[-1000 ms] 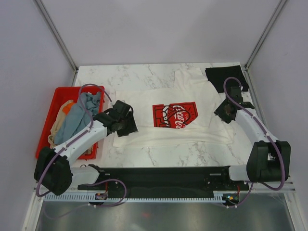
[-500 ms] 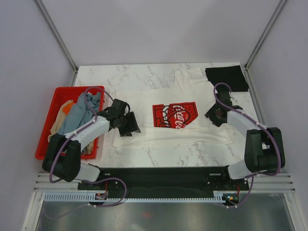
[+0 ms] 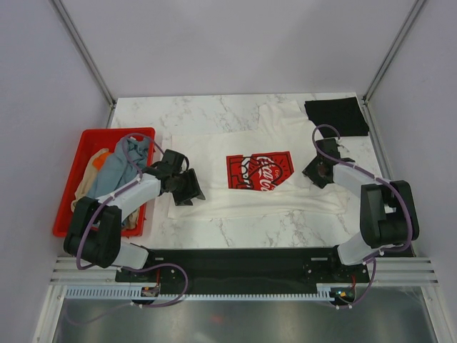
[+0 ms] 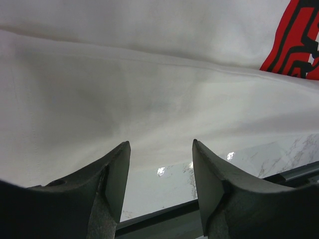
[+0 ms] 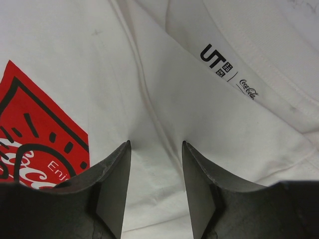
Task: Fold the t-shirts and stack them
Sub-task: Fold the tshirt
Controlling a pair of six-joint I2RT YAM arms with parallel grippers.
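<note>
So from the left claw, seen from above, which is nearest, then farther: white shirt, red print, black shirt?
1. White shirt, its left edge at the left gripper.
2. Red print, mid-shirt, to the right.
3. Black shirt, far right corner.

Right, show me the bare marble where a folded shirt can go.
Two bare patches of the marble table: the far-left stretch between the red plastic crate, the back edge and the spread cream-white t-shirt; and the near strip between that shirt's hem and the black rail. The right side is crowded: folded black shirt and right arm.
</note>
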